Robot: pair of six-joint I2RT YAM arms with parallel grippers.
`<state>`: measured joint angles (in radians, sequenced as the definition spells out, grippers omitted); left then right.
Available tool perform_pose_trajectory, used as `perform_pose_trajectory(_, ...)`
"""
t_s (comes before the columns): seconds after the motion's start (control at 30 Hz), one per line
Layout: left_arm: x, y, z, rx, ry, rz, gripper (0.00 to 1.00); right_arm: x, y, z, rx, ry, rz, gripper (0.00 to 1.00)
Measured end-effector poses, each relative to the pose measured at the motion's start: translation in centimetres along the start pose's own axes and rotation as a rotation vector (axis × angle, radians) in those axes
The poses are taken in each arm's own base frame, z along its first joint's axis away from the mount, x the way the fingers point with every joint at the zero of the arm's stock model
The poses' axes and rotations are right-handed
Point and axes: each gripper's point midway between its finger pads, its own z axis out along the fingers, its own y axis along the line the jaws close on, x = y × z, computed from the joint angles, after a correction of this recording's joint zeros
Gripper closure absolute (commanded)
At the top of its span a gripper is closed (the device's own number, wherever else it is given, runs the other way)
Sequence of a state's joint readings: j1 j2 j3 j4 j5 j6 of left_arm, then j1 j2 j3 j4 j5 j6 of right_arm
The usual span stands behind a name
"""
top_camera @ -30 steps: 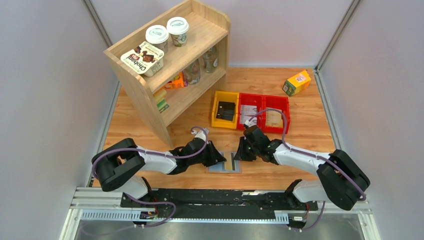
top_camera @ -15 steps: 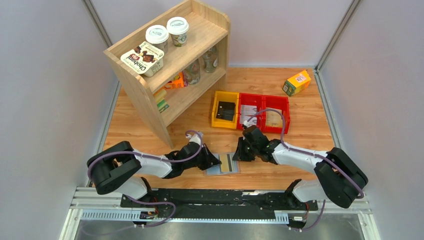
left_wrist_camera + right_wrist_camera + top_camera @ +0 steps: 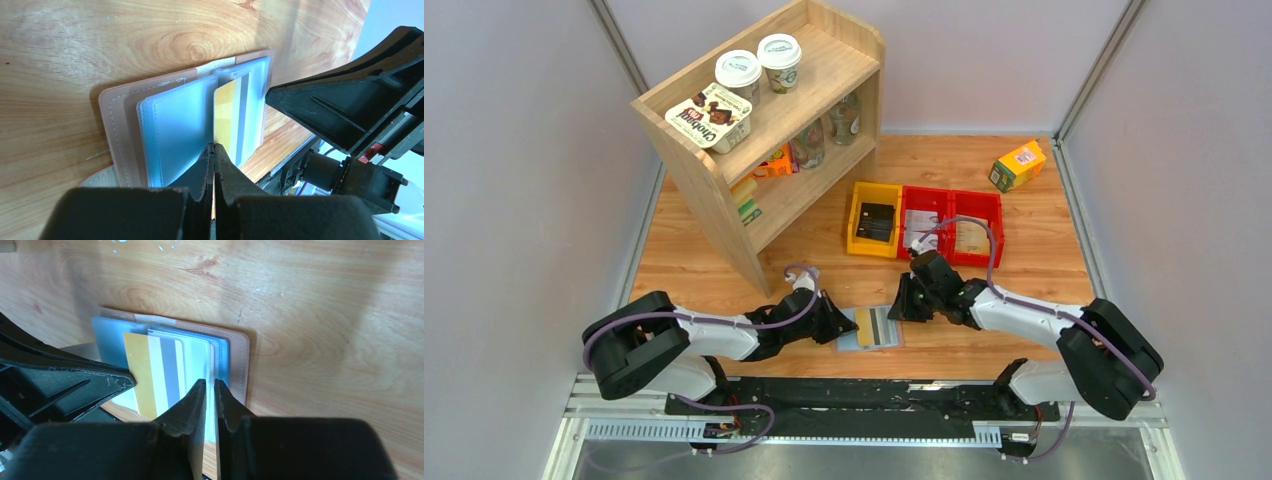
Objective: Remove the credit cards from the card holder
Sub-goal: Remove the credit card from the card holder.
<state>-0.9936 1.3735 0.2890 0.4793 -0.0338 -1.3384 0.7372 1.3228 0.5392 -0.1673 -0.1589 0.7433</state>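
The card holder [image 3: 898, 341] lies open on the wooden table between my two grippers, its grey-blue panels up [image 3: 172, 131] and its taupe rim showing [image 3: 240, 357]. A tan-yellow credit card [image 3: 874, 327] with white and grey stripes sticks partway out of the right panel, across the fold [image 3: 225, 117] [image 3: 137, 371]. My left gripper [image 3: 840, 322] [image 3: 214, 146] is shut on that card's near edge. My right gripper [image 3: 903, 307] [image 3: 210, 383] is shut on the holder's right panel edge. Other cards sit stacked in the right pocket [image 3: 197, 357].
A yellow bin [image 3: 860, 240] and two red bins [image 3: 994, 228] with items stand just behind the holder. A wooden shelf [image 3: 724, 190] with cups and jars stands at the back left. A green-yellow box [image 3: 1017, 165] lies at the back right.
My left gripper has drawn back to the left with the tan-yellow card, so more of the card shows out of the right pocket. The right gripper has stayed on the holder.
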Motion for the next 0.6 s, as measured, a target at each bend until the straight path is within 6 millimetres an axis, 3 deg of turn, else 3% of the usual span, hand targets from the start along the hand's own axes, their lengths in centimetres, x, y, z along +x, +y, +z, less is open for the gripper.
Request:
perform_pose_trajectory(0.33,-0.2,0.8,-0.5,-0.039,-0.009,0.010,1.00,-1.2,2.8,-1.3,-0.111,-0.048,-0.005,0.83)
perform_pose_trajectory(0.6,0.0,1.0,-0.4,-0.048,-0.003,0.011,0.96,0.0,3.2,0.9,-0.138,0.027,0.020,0.83)
